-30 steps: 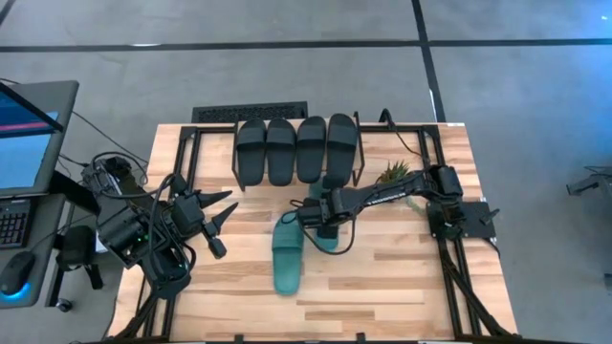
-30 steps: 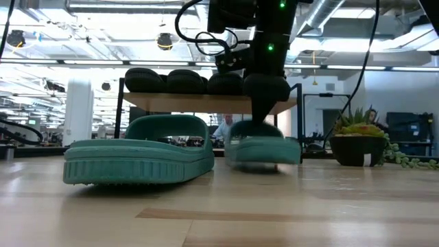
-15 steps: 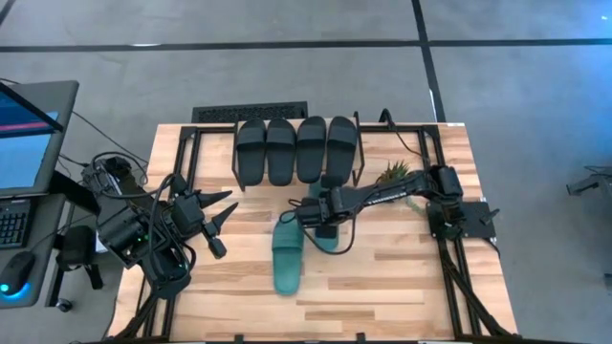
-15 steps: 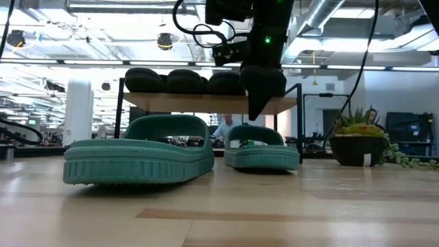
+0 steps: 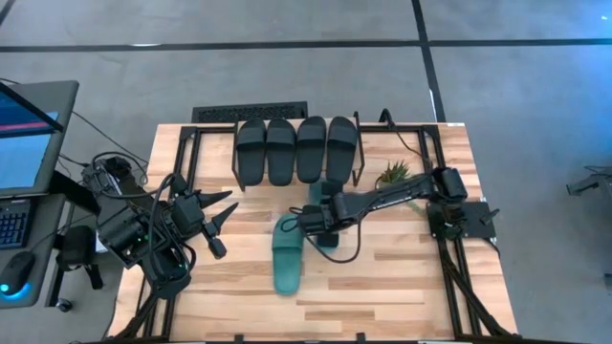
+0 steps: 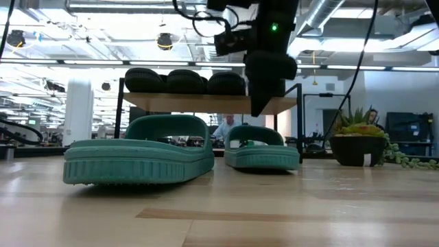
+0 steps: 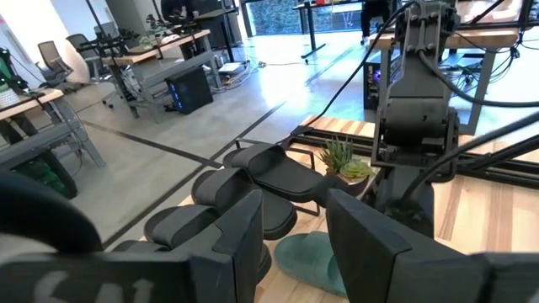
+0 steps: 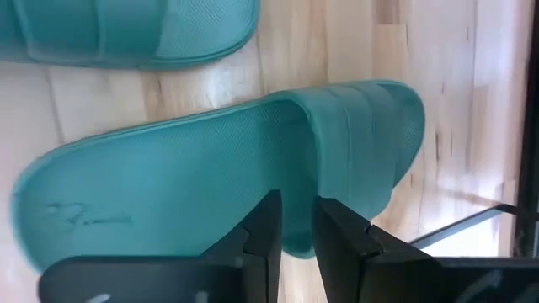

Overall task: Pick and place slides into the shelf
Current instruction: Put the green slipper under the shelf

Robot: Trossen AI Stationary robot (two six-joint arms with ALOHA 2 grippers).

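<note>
Already four black slides (image 5: 296, 148) lined up side by side on the shelf (image 5: 356, 153) plank, filling most of its top. Still two teal slides left on the table (image 5: 402, 287): near slide (image 5: 287, 253) lying toward the table's middle, far slide (image 8: 210, 172) close by the shelf's front, mostly hidden under the right arm in the high view. So roughly two thirds done, judging by the count.

Right pincer (image 8: 293, 231) hanging just above the far slide, fingers nearly pressed together with only a slim gap, pinching nothing; sole and strap plain beneath it in the wrist view. Left pincer (image 5: 218, 212) parked near the table's left edge, fingers spread, holding nothing.

Little bare plank visible beside the black row, so probably the space under the plank for the teal pair. Tight spots: the shelf's wire legs, a potted plant (image 5: 392, 175) just right of the shelf, and the near slide lying close beside the far one. Wide bare table toward the front and right for swinging clear.
</note>
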